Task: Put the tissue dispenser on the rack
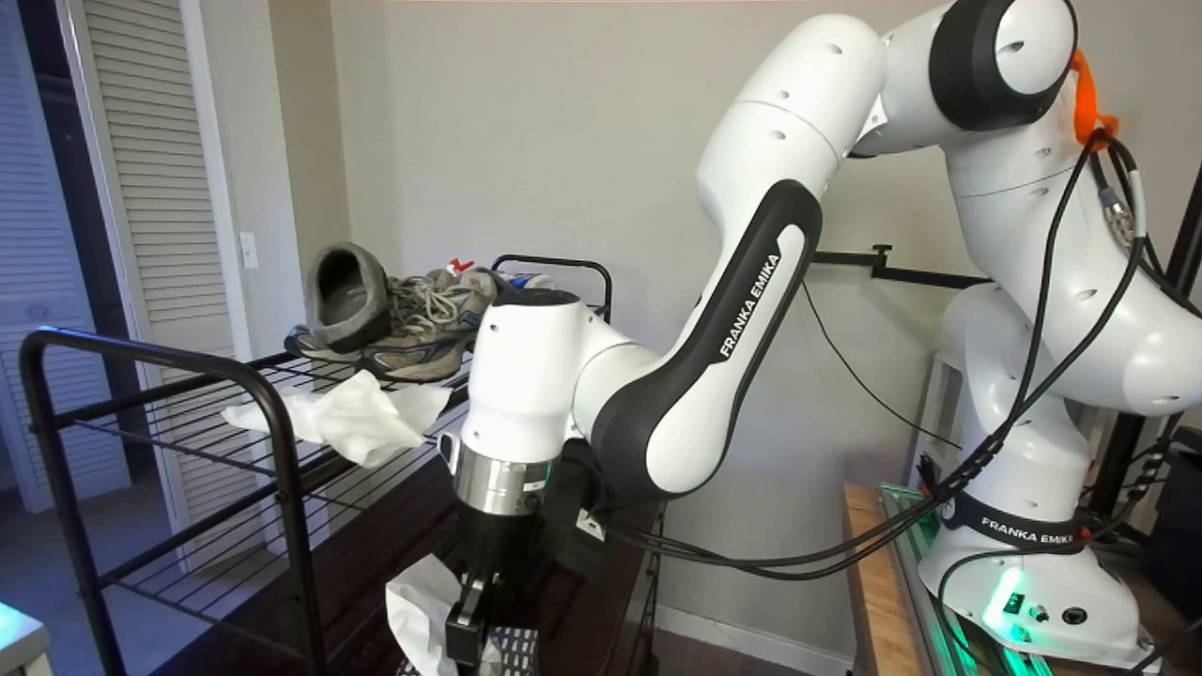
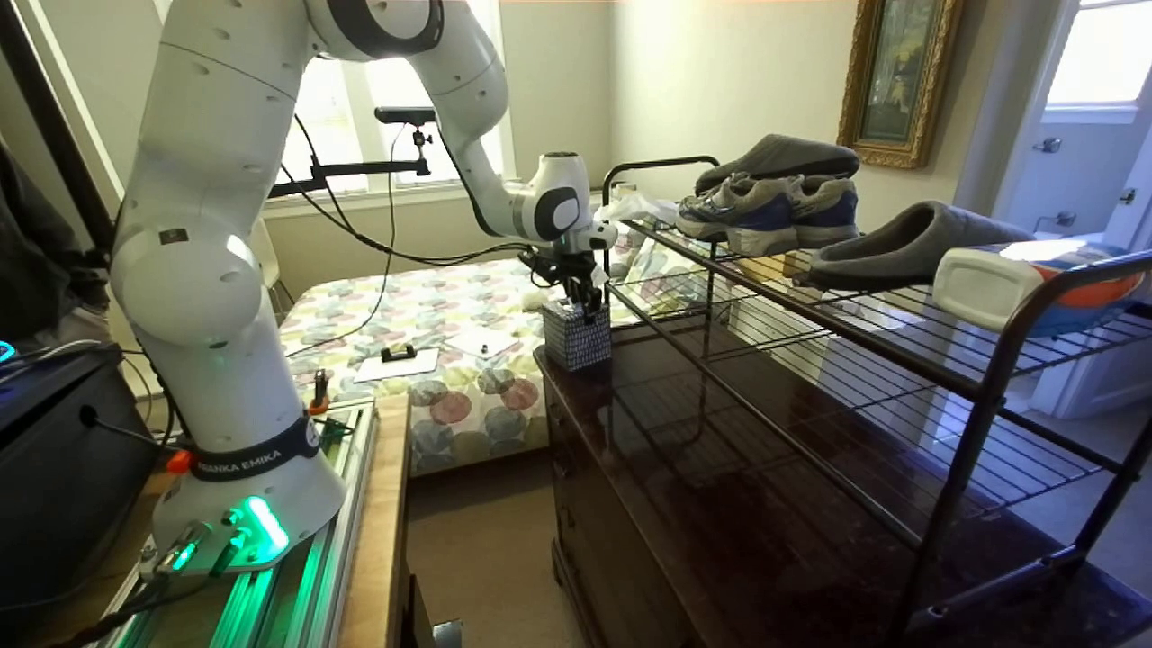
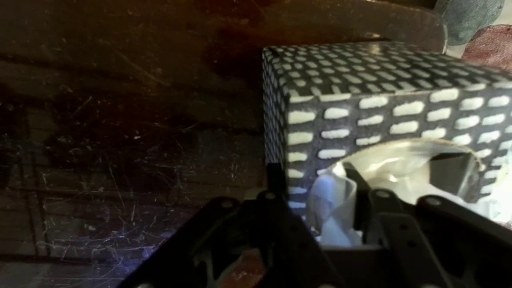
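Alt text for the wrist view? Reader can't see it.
Black-and-white tissue dispenser on a scratched dark dresser top, its curved opening facing the camera. Black fingers straddle one edge, one at the opening, one along the outer wall, pale tissue or film between; grip unclear. Patterned bedspread, top right.

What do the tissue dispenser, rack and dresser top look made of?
Tissue dispenser: likely cardboard, printed black and white; thin tan edge around its opening.
Rack: looks like metal, probably dark-coated; slim wires and a bent tubular frame with highlights.
Dresser top: wood or veneer, can't tell which; dark reddish-brown, glossy sheen, fine scratches in the wrist view.
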### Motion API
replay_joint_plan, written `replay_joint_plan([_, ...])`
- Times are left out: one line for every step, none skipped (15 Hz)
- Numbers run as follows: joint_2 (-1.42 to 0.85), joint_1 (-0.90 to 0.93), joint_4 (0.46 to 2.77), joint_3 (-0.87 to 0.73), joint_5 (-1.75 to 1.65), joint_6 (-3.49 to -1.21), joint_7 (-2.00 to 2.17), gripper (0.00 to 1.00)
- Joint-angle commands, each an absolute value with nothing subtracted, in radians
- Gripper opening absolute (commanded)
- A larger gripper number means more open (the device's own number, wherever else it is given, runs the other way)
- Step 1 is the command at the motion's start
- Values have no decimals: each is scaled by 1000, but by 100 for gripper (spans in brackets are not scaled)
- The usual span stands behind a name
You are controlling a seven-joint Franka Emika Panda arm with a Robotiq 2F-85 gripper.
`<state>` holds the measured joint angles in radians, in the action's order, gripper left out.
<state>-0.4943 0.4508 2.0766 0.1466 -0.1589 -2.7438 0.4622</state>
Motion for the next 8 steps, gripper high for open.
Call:
replay_joint_plan([-515,481,2041,119,-142,-2717,462,9])
replay_joint_plan([-507,488,2043,110,-144,-2699,477,3])
replay_joint_plan([-502,496,2043,100,-147,-2684,492,0])
replay_joint_plan([-496,499,2041,98,-140,-2668,505,0])
replay_joint_plan([-492,504,2039,94,-137,-2650,520,0])
replay_joint_plan([-483,506,2037,94,-132,-2627,534,1])
replay_joint_plan([-469,503,2038,100,-123,-2596,542,2])
replay_joint_plan([-449,494,2041,111,-111,-2552,541,2])
